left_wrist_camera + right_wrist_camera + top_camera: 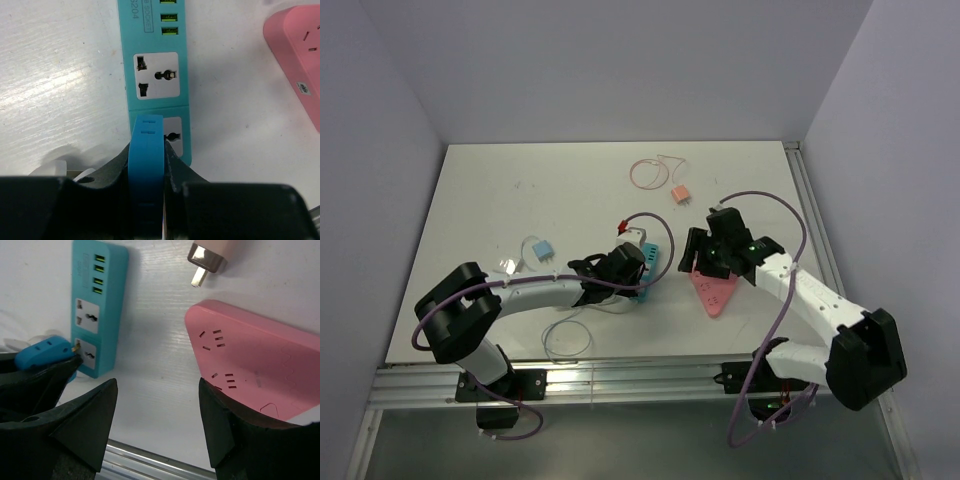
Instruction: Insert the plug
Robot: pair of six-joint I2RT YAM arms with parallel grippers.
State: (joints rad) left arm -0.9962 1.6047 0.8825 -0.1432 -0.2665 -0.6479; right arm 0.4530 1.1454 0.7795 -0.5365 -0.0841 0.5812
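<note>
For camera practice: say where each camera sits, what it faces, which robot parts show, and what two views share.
Top external: above and behind, looking down at the table; both arms show.
Left wrist: on that wrist, facing the teal power strip; left end effector holds the blue plug.
Right wrist: on that wrist, facing the pink power strip; open right end effector shows.
Shared by wrist views: both strips.

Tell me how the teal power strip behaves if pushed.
Probably slides: the power strip lies loose on the smooth table, nothing holding it. Likely stiff, being a hard plastic bar. Flat and low, so unlikely to tip.
</note>
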